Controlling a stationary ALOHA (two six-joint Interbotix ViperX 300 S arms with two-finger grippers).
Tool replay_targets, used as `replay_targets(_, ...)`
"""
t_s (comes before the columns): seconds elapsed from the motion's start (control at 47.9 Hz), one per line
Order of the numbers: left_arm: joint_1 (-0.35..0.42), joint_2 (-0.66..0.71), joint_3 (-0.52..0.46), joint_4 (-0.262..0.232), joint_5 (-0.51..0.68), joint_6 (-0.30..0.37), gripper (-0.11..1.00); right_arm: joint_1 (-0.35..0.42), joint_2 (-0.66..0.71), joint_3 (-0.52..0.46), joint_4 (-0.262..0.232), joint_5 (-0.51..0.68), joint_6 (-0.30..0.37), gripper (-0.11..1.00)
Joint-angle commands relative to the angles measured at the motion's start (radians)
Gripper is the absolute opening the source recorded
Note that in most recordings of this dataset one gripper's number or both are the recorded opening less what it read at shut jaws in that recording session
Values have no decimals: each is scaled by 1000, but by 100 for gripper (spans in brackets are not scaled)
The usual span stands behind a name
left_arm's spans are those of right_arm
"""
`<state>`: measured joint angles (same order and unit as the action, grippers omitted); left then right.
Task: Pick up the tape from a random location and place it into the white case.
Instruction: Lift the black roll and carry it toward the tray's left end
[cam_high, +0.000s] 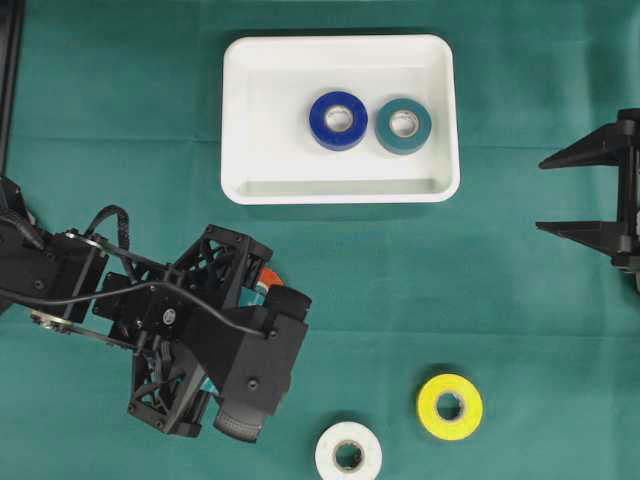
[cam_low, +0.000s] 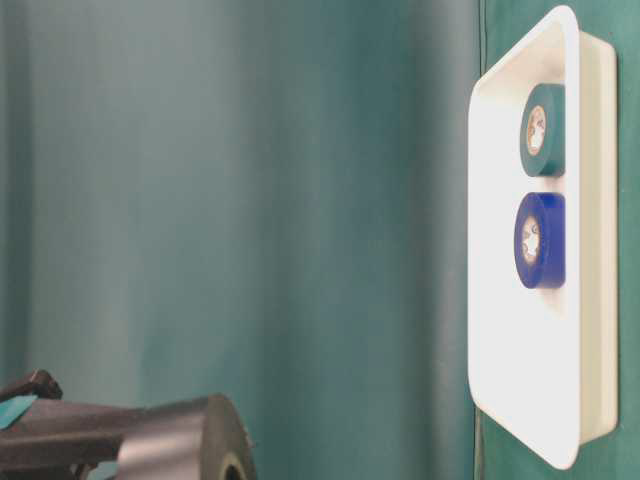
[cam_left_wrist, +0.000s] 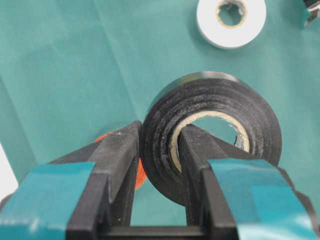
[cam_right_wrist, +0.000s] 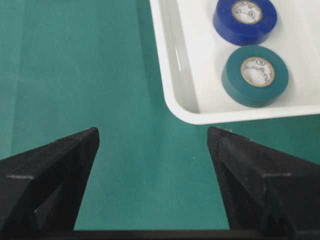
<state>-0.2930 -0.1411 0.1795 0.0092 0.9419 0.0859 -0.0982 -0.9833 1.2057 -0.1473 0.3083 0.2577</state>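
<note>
One black tape roll (cam_left_wrist: 210, 132) pinched through its wall by left claw (cam_left_wrist: 160, 150), one finger inside the core, high over the desk, well short of white case (cam_high: 240, 120). Looks light, stiff, grippy. Right claw (cam_high: 585, 190) spread, idle.

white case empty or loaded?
Loaded: the white case holds a blue roll and a green roll, lying flat side by side.
</note>
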Motion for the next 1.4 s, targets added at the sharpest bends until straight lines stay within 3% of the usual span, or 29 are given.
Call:
replay_targets(0.0, 2, -26, -26, 3, -3, -2, 18, -2, 6, -23, -2, -5, 0, 84)
replay_targets(0.772, 28, -26, -25, 3, -3, -2, 18, -2, 8, -23, -2, -3, -2, 84)
replay_targets(1.106, 176, -26, -20, 3, -3, -3, 18, -2, 8, -21, -2, -3, -2, 84)
replay_targets(1.377, 356, -25, -2, 5, -3, -3, 18, -2, 6, -23, -2, -2, 0, 84)
